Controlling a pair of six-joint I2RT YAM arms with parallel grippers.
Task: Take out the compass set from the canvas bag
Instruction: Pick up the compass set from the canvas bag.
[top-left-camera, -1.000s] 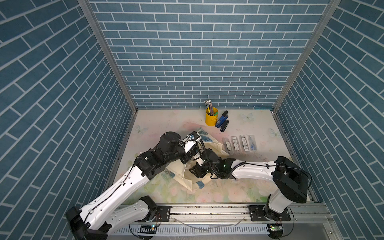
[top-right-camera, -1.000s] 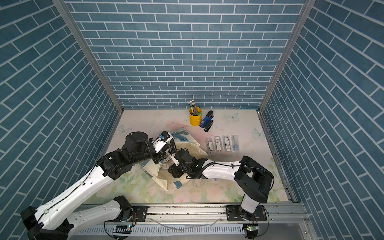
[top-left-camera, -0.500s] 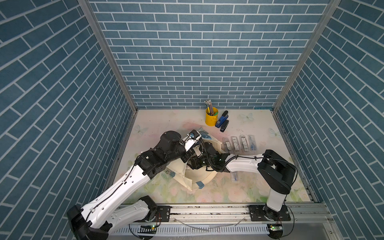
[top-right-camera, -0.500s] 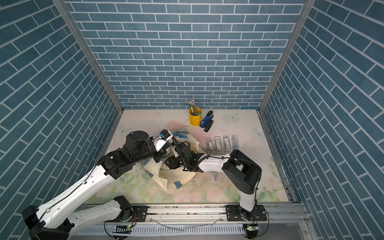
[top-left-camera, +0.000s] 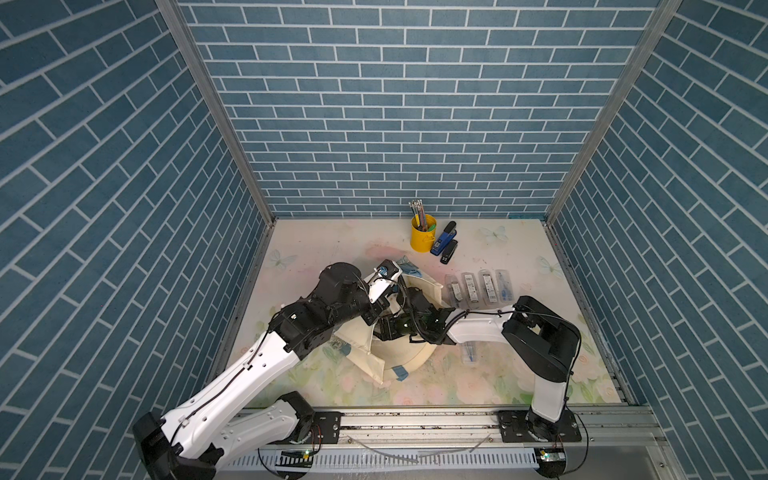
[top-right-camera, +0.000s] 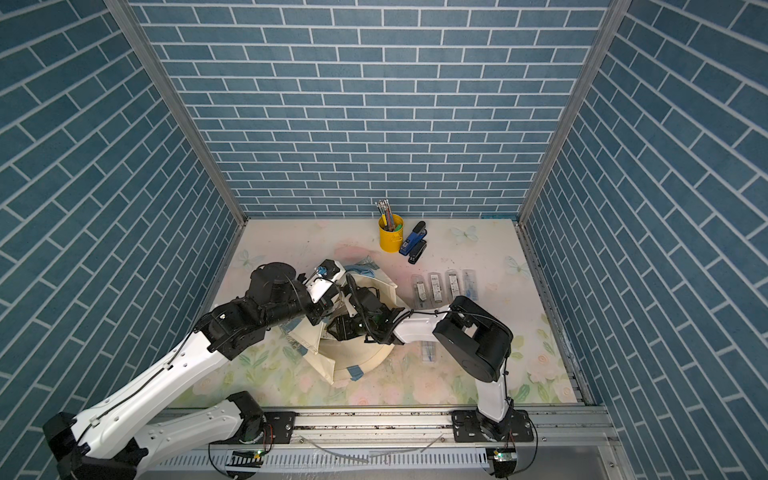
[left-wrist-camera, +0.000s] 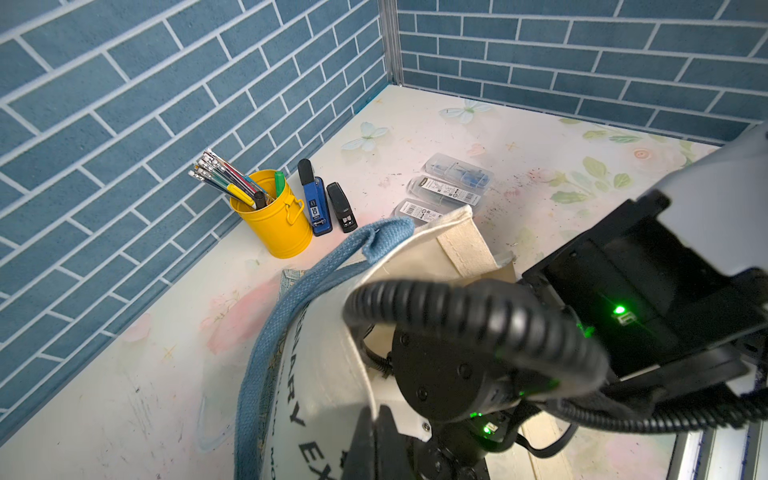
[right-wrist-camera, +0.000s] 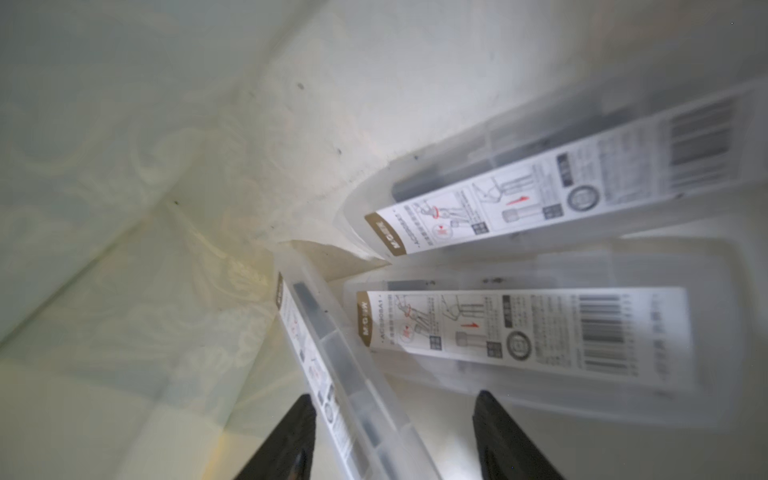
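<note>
The cream canvas bag (top-left-camera: 401, 359) (top-right-camera: 353, 359) lies mid-table with its mouth held wide. My left gripper (left-wrist-camera: 376, 419) (top-left-camera: 371, 320) is shut on the bag's rim beside the blue strap (left-wrist-camera: 291, 307). My right gripper (right-wrist-camera: 393, 399) (top-left-camera: 388, 330) is inside the bag, open. Between its fingers, apart from both, a clear compass set case (right-wrist-camera: 332, 374) stands on edge. A second case (right-wrist-camera: 519, 328) lies flat beyond it, and a third (right-wrist-camera: 540, 187) leans against the bag's wall.
Several more clear cases (top-left-camera: 478, 289) lie in a row right of the bag, and one (top-left-camera: 468, 353) lies under my right forearm. At the back stand a yellow pencil cup (top-left-camera: 422, 235), a blue stapler (top-left-camera: 444, 243) and a black one (top-left-camera: 449, 251).
My right arm has pushed further into the bag and its elbow has swung left. The bag has bulged rounder. My left gripper keeps its hold on the rim.
</note>
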